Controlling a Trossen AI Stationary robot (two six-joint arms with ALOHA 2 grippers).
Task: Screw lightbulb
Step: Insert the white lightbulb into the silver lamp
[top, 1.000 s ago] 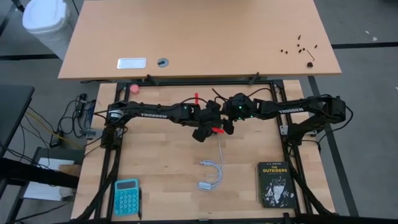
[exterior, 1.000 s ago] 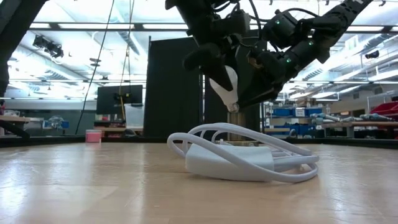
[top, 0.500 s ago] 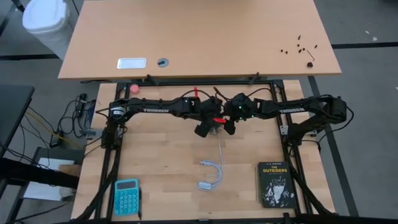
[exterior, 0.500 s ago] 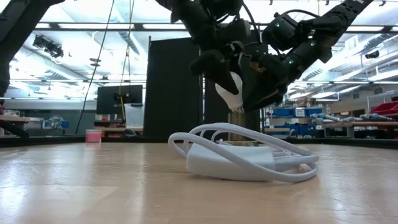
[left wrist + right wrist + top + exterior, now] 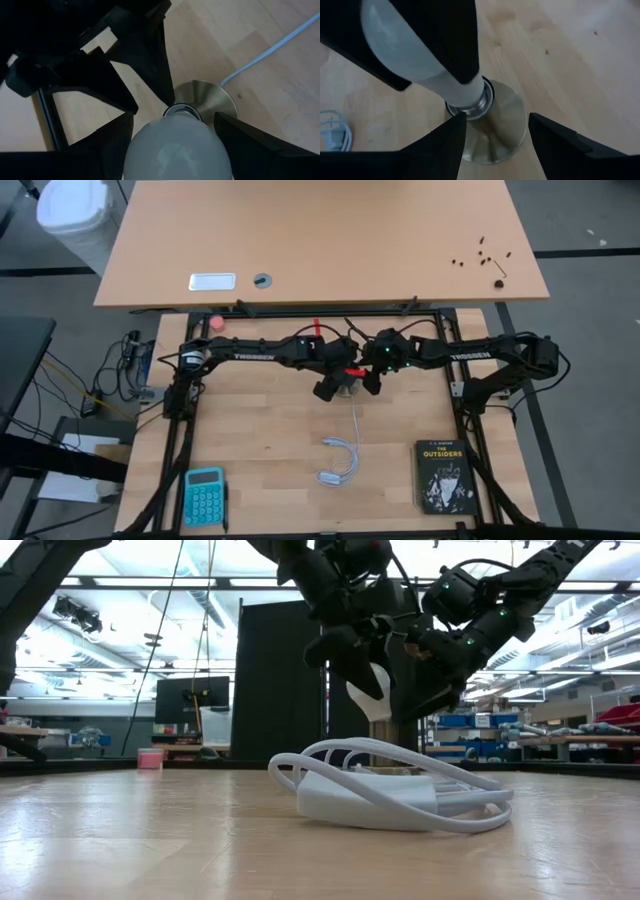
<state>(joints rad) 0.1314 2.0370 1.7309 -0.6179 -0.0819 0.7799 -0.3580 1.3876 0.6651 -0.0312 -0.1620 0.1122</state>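
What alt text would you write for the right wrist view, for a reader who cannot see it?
A white lightbulb, held between the left hand's dark fingers, has its metal screw base entering a round metallic socket on the wooden table. The right hand straddles the socket. A white cord lies at the edge.

The table [image 5: 270, 430] is being lit evenly from above, only soft shadows are being cast, bright ceiling lights [image 5: 180, 585] are being seen glaring in the low view, the lightbulb [image 5: 177, 152] is being shown blurred up close, a pale shine is being seen on its glass.
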